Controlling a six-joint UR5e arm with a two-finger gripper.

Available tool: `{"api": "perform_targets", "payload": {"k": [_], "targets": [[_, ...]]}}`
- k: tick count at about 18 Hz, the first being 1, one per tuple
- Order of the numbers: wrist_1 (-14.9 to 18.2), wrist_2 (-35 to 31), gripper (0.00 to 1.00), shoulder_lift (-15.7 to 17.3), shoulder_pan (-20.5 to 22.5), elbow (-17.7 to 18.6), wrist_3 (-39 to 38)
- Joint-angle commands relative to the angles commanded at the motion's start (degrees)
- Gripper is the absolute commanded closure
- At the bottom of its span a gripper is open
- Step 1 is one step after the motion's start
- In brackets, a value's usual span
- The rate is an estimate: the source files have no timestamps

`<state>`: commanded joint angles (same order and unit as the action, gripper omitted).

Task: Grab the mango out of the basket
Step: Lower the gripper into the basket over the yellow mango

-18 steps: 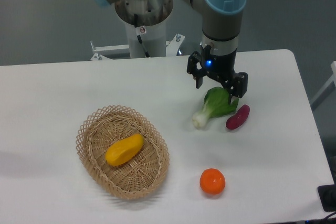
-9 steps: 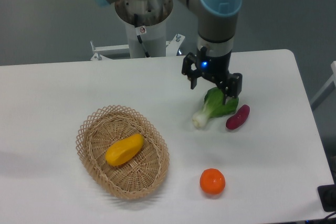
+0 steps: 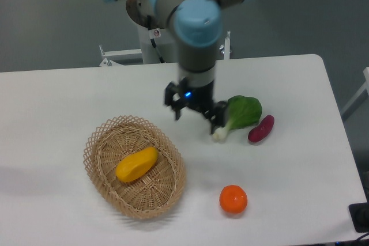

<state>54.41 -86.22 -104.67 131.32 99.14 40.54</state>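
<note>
Nearest the camera, a round orange fruit sits on the white surface, glossy skin, apart from everything else. At the lower right edge a dark object is cut off by the frame; cannot tell what it is.

Left of the fruit: the basket, oval, shallow, tan wicker with open lattice rim. Contents: one item only, the mango, smooth, oblong, yellow-orange, lying diagonally on the woven floor near the middle, untouched.

Further back, right of centre: a leafy green vegetable with a pale stalk end pointing toward the camera; the stalk end is partly hidden by one finger of the gripper. Just beside its right side lies a small purple oblong vegetable, smooth, tilted.

Gripper hangs above the surface between the basket's far rim and the greens, pointing down, blue light showing on its body. Jaws spread apart, nothing between them.

Behind: grey arm with light blue joint caps, blurred, top cut off by the frame. Arm base stands beyond the far edge.
</note>
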Motion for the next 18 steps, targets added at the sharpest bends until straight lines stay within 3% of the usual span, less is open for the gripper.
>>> {"api": "perform_targets", "payload": {"k": [4,11,18], "targets": [[-3.3,-0.1,0.0,-3.2,-4.4,0.5,-4.8],[-7.1,-0.5,0.0,-7.5,-7.4,1.1,-2.1],[-8.4,-3.4,0.0,-10.7,-10.5,1.4,-0.6]]}}
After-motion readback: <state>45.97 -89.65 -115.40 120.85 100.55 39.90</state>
